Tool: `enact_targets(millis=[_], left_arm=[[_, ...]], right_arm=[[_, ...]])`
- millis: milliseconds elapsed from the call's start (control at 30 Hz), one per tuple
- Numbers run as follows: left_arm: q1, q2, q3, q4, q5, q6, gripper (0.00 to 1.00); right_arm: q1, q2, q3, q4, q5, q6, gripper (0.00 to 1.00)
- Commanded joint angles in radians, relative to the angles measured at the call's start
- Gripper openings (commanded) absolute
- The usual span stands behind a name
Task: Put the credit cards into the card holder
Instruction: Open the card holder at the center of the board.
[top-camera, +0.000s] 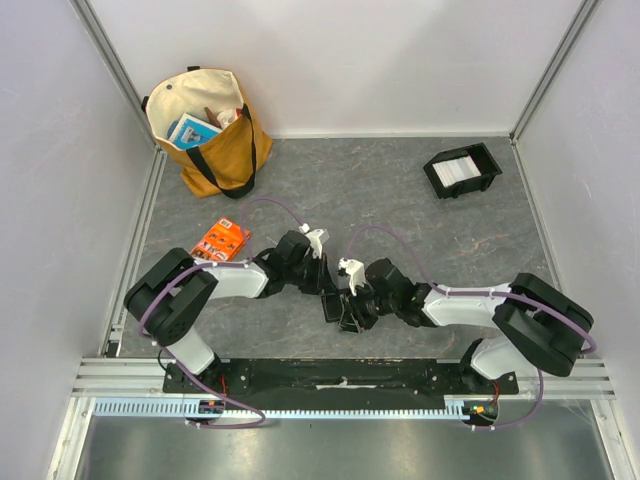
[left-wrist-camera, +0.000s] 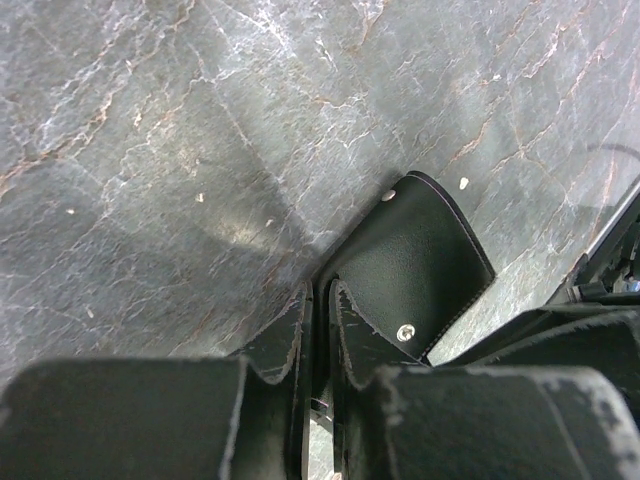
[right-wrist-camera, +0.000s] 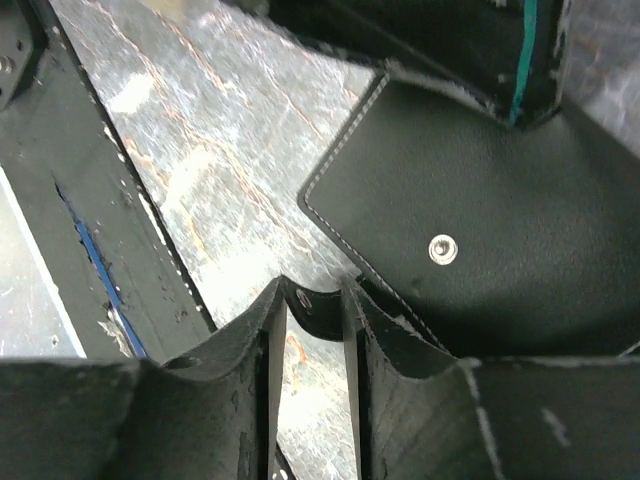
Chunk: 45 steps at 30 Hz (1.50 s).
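The black card holder lies between my two arms near the table's front, one flap spread out with a metal snap showing. My left gripper is shut on a thin edge of the card holder. My right gripper stands open, with a clear gap between its fingers; the holder's snap tab sits just between the fingertips, and the wide flap lies beyond to the right. The credit cards, whitish, are stacked in a black tray at the back right, far from both grippers.
The black tray stands at the back right. A tan tote bag with items inside sits at the back left. An orange printed packet lies near the left arm. White walls enclose the table.
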Motion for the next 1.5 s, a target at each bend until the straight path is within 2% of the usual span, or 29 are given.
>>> enact_targets(millis=[0, 167, 400, 467, 567, 800, 933, 1067, 1167, 1300, 1367, 1467], left_arm=[[0.004, -0.007, -0.042, -0.126, -0.118, 0.014, 0.02], [0.008, -0.013, -0.046, -0.132, -0.118, 0.017, 0.02], [0.006, -0.047, -0.071, -0.132, -0.120, 0.014, 0.02], [0.006, -0.060, -0.078, -0.132, -0.118, 0.011, 0.02], [0.008, -0.079, -0.092, -0.132, -0.115, 0.002, 0.02], [0.009, -0.122, -0.135, -0.123, -0.095, -0.027, 0.03], [0.008, -0.174, -0.167, -0.118, -0.055, -0.058, 0.05], [0.008, -0.249, -0.206, -0.116, -0.038, -0.101, 0.11], [0.008, -0.298, -0.212, -0.136, -0.038, -0.118, 0.23], [0.008, -0.337, -0.158, -0.252, -0.076, -0.107, 0.34], [0.006, -0.366, -0.129, -0.306, -0.098, -0.108, 0.41], [0.004, -0.412, -0.048, -0.444, -0.113, -0.117, 0.45]], right_arm=[[0.014, 0.030, 0.010, -0.122, -0.031, 0.050, 0.39], [0.014, -0.003, 0.004, -0.165, -0.019, 0.090, 0.48], [0.014, -0.008, 0.001, -0.267, 0.058, 0.165, 0.49], [0.014, -0.010, -0.013, -0.278, 0.094, 0.204, 0.47], [0.014, -0.005, -0.036, -0.290, 0.174, 0.262, 0.36], [0.014, 0.035, -0.027, -0.358, 0.314, 0.307, 0.21], [0.014, 0.009, -0.005, -0.438, 0.455, 0.316, 0.22], [0.014, -0.013, 0.037, -0.436, 0.516, 0.339, 0.27], [0.014, -0.016, 0.090, -0.435, 0.552, 0.360, 0.29], [0.013, 0.004, 0.148, -0.436, 0.570, 0.377, 0.32], [0.013, 0.013, 0.186, -0.456, 0.534, 0.383, 0.38], [0.013, 0.003, 0.215, -0.470, 0.474, 0.434, 0.38]])
